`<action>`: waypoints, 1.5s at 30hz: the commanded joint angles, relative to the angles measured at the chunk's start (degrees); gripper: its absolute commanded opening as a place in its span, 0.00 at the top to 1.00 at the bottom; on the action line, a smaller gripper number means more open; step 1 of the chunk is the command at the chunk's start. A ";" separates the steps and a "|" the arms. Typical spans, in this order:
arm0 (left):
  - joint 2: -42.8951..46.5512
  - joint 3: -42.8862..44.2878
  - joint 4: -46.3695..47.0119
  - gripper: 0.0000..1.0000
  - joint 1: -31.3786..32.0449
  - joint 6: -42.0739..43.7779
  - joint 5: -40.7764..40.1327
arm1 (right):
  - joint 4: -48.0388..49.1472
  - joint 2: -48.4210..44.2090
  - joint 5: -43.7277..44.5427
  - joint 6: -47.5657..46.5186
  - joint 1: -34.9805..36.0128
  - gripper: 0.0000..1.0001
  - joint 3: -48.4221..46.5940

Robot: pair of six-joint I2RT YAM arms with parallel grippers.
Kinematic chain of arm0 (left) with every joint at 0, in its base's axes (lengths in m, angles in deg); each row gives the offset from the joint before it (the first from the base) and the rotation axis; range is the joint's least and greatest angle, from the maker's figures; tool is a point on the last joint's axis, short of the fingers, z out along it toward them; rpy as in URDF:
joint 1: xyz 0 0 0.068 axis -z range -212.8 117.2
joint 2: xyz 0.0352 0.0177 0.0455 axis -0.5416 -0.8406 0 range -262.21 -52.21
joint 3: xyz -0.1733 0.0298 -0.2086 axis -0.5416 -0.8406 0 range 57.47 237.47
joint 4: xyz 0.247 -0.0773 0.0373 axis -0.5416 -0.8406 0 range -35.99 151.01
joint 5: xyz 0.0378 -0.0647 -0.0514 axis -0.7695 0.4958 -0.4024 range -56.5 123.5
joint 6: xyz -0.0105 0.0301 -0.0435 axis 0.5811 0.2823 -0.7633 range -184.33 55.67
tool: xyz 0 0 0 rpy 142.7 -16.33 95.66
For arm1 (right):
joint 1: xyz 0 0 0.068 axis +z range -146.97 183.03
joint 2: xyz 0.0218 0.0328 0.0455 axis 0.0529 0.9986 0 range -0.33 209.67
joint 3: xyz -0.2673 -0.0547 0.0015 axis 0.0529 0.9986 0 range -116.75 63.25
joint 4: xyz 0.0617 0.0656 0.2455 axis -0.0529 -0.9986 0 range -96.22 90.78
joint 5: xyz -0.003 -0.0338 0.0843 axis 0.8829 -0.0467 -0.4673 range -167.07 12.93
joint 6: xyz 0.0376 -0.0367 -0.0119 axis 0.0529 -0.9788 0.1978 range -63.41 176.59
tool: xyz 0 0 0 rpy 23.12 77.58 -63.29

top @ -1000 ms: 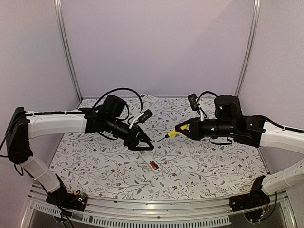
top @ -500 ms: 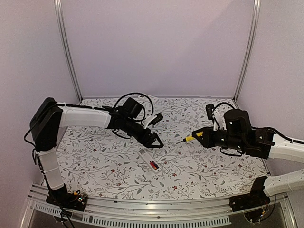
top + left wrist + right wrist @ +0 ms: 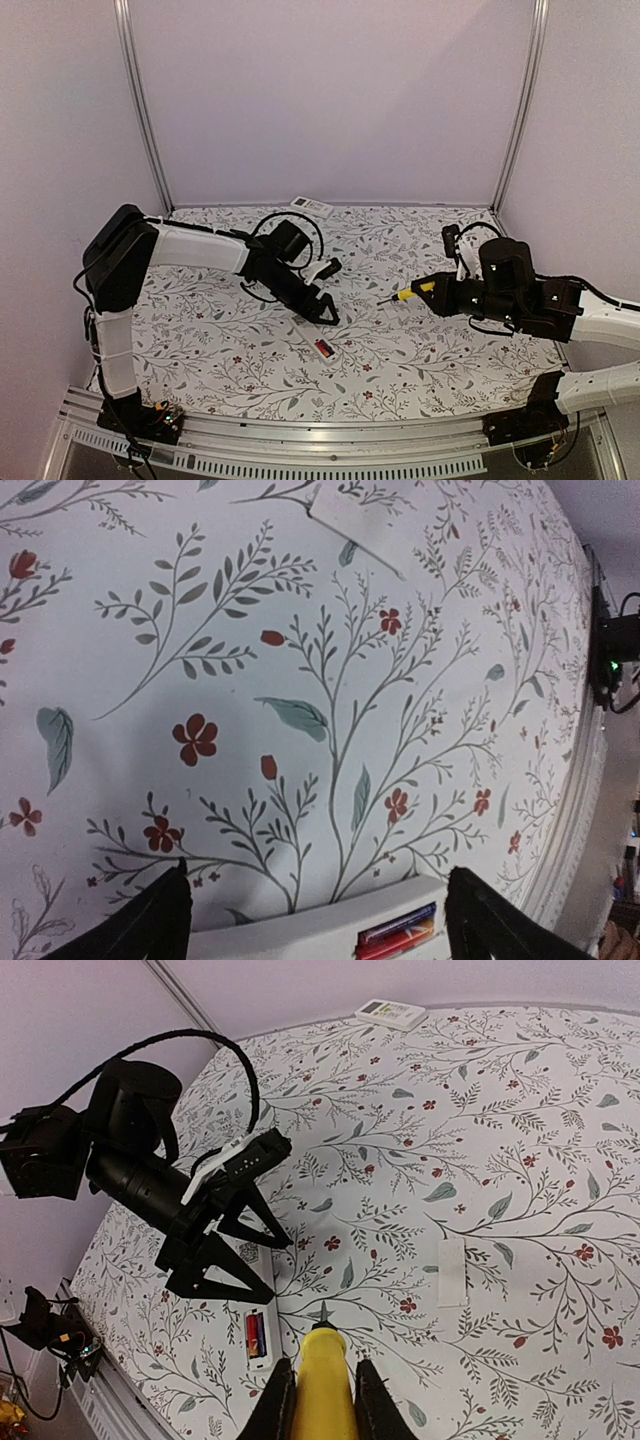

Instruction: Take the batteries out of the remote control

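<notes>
Two-finger left end effector (image 3: 320, 925) wide open astride remote control (image 3: 312, 336); right end effector (image 3: 320, 1400) grips screwdriver (image 3: 322, 1385).

In the left wrist view we see only a strip of the remote (image 3: 300, 927). The bottom edge cuts off the rest, along with most of both fingers (image 3: 150, 925). One reddish battery (image 3: 398, 930) shows there, but a second is too small to tell. From above, the left gripper (image 3: 322, 312) covers part of the remote. The right wrist view crops the screwdriver (image 3: 322, 1380) handle.
</notes>
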 commanded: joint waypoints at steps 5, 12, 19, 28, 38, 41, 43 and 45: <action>-0.39 -1.65 -4.89 0.12 0.63 0.97 -2.01 | 2.41 0.48 1.33 -0.30 -0.20 1.00 0.23; 1.94 -4.07 -5.87 0.12 2.14 1.30 -1.75 | 2.67 0.94 1.20 -0.17 -0.19 1.00 0.23; 5.20 -6.80 -5.88 0.12 4.13 2.08 -2.51 | 2.57 0.76 1.64 0.06 -0.20 1.00 0.14; 11.36 -12.73 -3.80 0.07 7.90 2.19 -12.57 | 3.01 1.26 1.99 0.36 -0.20 1.00 0.06; 13.68 -16.48 -0.67 0.25 12.60 3.75 -24.90 | 7.45 2.12 -1.29 3.24 -0.20 1.00 2.11; 13.52 -16.93 -0.39 0.31 12.94 4.62 -26.32 | 10.33 3.34 -3.21 5.36 -0.12 1.00 3.47; 13.28 -17.07 -0.19 0.33 13.12 5.19 -26.98 | 11.75 4.60 -3.56 6.39 0.02 1.00 3.61; 13.01 -17.12 -0.08 0.37 13.33 6.02 -27.65 | 12.38 5.86 -3.59 6.99 0.30 1.00 3.59</action>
